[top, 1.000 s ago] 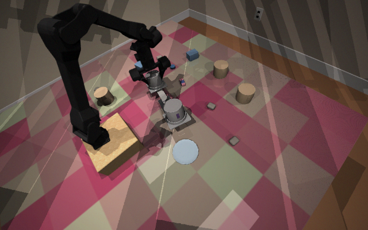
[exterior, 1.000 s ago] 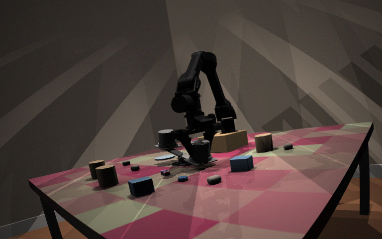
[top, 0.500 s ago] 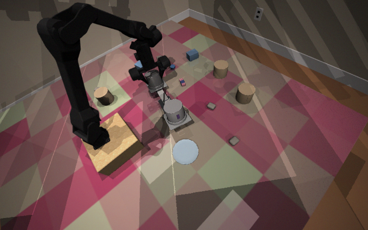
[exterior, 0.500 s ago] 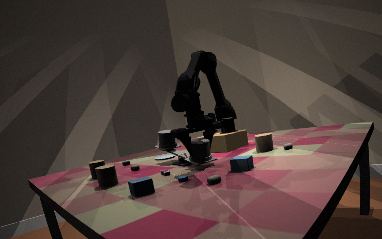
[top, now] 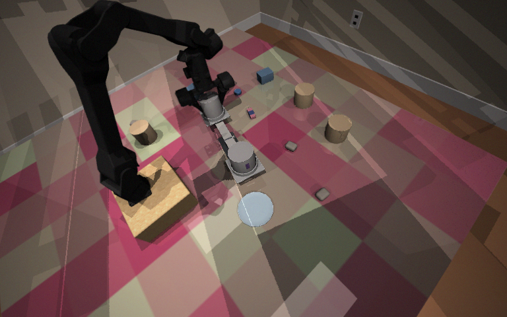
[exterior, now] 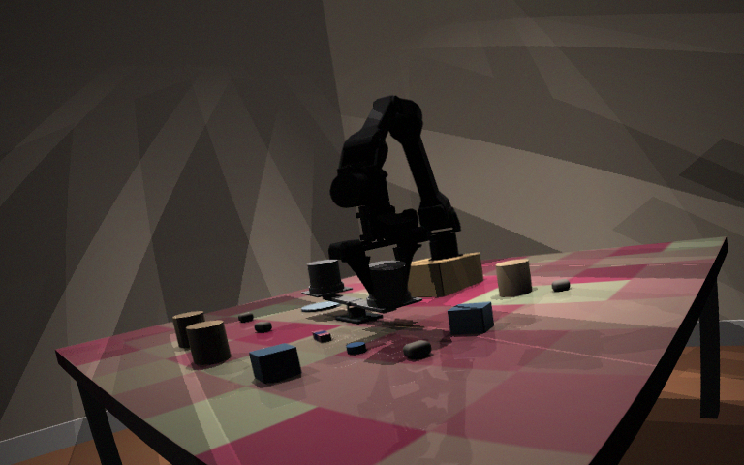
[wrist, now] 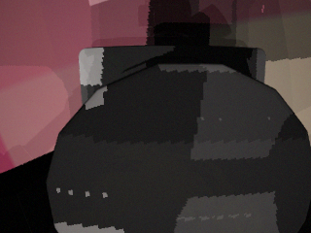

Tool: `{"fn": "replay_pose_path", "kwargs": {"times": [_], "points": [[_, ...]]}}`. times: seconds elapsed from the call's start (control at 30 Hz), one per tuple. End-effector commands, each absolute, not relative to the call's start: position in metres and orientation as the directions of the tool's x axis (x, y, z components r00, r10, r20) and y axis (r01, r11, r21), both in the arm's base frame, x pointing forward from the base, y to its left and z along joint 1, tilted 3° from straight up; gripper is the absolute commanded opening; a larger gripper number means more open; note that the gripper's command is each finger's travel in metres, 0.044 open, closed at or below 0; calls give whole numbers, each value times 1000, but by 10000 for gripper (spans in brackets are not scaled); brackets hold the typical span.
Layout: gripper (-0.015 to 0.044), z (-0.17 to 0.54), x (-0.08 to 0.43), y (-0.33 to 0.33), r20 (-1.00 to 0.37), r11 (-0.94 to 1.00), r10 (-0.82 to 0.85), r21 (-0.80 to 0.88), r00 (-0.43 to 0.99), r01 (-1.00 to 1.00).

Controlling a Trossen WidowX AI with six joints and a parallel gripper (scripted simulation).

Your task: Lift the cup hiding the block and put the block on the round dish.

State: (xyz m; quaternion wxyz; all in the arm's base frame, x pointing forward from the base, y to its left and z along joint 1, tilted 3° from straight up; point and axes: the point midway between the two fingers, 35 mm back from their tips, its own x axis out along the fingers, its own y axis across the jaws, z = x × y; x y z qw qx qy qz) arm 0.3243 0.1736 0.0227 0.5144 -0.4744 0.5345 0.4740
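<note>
The balance [top: 224,131] [exterior: 356,317] bears two grey cups. Its end at the gripper is the lower one in the exterior view. My gripper [top: 212,106] [exterior: 387,284] is shut on the cup at that end, a finger on each side. This held cup [top: 212,108] [exterior: 387,279] [wrist: 160,170] is upright, at its end plate; whether it touches the plate is unclear. The other cup [top: 242,154] [exterior: 324,275] stands on the raised end, with a small purple mark on its side. The round dish [top: 255,209] [exterior: 320,306] is pale blue and bare. The hidden block does not show.
Tan cylinders [top: 304,95] [top: 338,129] [top: 142,132] stand around the balance. A blue box [top: 265,75] [exterior: 275,362], another blue box [exterior: 470,318], a blue disc [top: 237,92] [exterior: 356,348], a pink-and-blue piece [top: 251,112] [exterior: 321,336] and grey stones [top: 291,146] [top: 322,194] lie about.
</note>
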Motion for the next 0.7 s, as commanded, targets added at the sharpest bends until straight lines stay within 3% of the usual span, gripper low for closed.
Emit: {"fn": "replay_pose_path", "kwargs": {"times": [0.0, 0.67], "points": [[0, 31, 328, 176, -1000, 97, -10, 9, -10, -995], [0, 56, 330, 177, -1000, 97, -10, 9, -10, -995]]}}
